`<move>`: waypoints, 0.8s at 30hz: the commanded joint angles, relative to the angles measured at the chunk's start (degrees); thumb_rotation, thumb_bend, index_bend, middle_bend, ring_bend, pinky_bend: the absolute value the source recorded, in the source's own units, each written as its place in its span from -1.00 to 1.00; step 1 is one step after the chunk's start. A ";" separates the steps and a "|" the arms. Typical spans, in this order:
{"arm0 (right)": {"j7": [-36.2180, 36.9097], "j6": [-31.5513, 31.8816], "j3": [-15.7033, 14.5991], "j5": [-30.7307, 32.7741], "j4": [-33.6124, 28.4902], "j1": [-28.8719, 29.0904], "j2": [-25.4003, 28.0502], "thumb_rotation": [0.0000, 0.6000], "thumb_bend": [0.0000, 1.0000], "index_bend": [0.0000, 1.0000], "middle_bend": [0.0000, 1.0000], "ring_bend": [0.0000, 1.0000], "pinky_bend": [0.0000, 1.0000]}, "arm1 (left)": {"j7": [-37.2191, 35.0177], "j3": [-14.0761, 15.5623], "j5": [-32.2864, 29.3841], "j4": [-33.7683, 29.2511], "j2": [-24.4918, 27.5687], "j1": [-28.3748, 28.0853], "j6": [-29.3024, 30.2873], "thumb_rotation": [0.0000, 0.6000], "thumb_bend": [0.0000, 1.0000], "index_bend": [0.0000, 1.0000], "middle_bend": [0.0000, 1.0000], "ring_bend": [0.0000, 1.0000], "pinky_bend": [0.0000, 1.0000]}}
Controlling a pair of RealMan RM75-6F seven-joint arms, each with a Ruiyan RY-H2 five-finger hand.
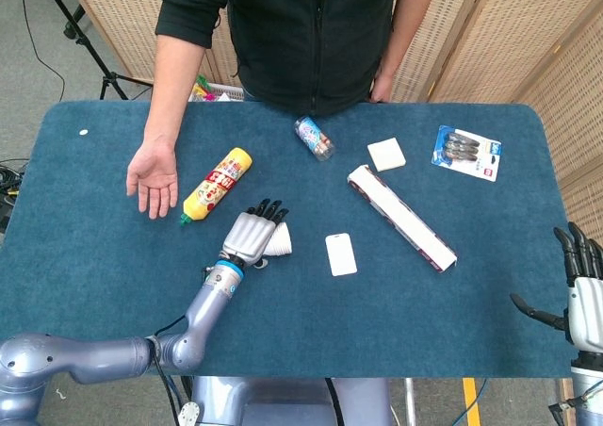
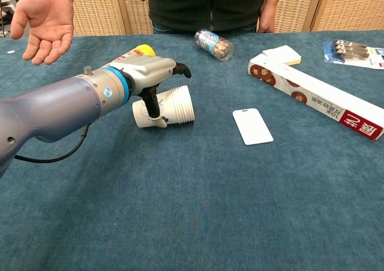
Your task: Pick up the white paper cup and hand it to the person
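Observation:
The white paper cup [image 1: 281,241] [image 2: 177,105] lies on its side on the blue table, rim toward the right. My left hand [image 1: 252,234] [image 2: 150,74] hovers over its base end, fingers stretched out above it. The thumb [image 2: 156,110] hangs down along the cup's near side, with no closed grip showing. The person's open palm [image 1: 151,175] [image 2: 41,17] waits at the far left, palm up. My right hand [image 1: 583,300] stands at the table's right front edge with fingers spread and nothing in it.
A yellow bottle [image 1: 218,183] [image 2: 142,50] lies just behind my left hand. A white card [image 1: 340,253] [image 2: 252,126] lies right of the cup, with a long box [image 1: 400,216] [image 2: 315,94] beyond it. A small jar [image 1: 314,138], a notepad [image 1: 386,154] and a blister pack [image 1: 466,152] lie further back.

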 commanded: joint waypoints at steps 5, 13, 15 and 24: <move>0.53 -0.03 0.02 -0.06 0.02 -0.06 0.25 1.00 -1.00 -1.00 -1.00 -1.00 -1.00 | -0.15 0.14 -0.55 0.83 -1.59 -0.88 1.86 1.00 -0.90 -0.35 -0.12 -0.39 -0.06; 0.79 -0.05 0.03 -0.07 0.05 -0.08 0.33 1.00 -1.00 -1.00 -1.00 -1.00 -1.00 | -2.03 0.42 0.51 -1.67 -0.04 0.10 4.04 1.00 -0.88 -0.30 -0.05 -0.32 0.01; 0.65 -0.07 -0.01 -0.12 0.04 -0.06 0.30 1.00 -1.00 -1.00 -1.00 -1.00 -1.00 | -3.21 0.32 1.22 -2.81 0.85 0.57 4.49 1.00 -0.87 -0.30 -0.05 -0.31 0.01; 0.48 0.03 -0.01 -0.11 -0.04 -0.12 0.28 1.00 -1.00 -1.00 -1.00 -1.00 -1.00 | -22.86 0.33 19.02 -10.19 7.49 6.76 10.50 1.00 -0.89 -0.23 -0.05 -0.31 0.01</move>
